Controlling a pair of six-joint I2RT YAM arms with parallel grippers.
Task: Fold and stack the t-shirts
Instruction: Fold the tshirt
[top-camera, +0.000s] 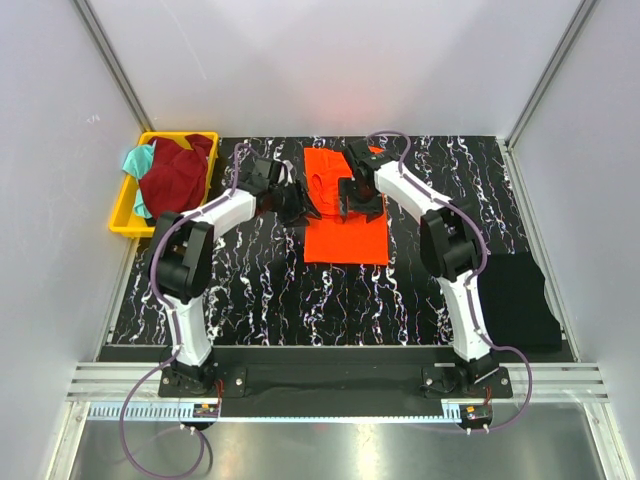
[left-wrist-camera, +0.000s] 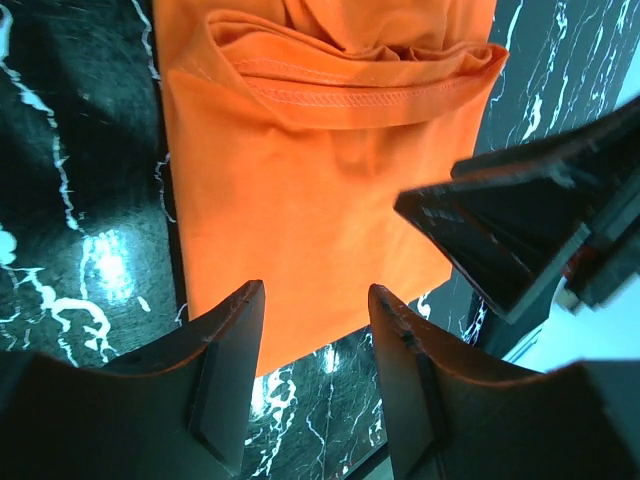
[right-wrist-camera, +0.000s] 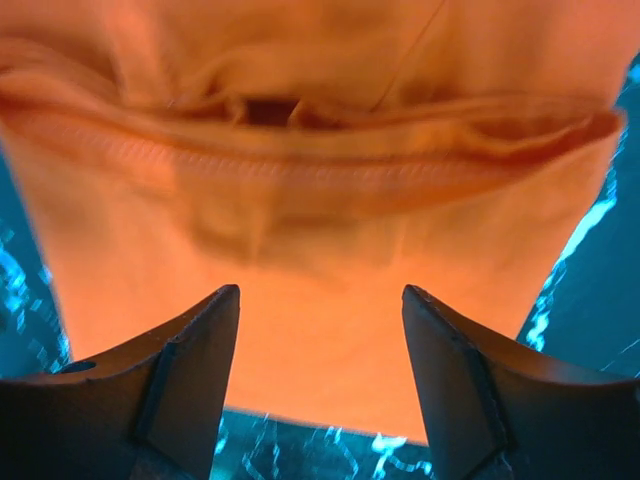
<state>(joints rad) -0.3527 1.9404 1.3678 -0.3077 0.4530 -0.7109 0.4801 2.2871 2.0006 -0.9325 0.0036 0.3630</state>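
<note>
Centrally, orange t-shirt (top-camera: 345, 238), hemmed edge doubled over

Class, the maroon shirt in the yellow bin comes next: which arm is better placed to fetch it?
Probably the left: the yellow bin holding the maroon shirt sits on its side of the table, and the left gripper hangs open, empty. The right gripper is farther away.
</note>
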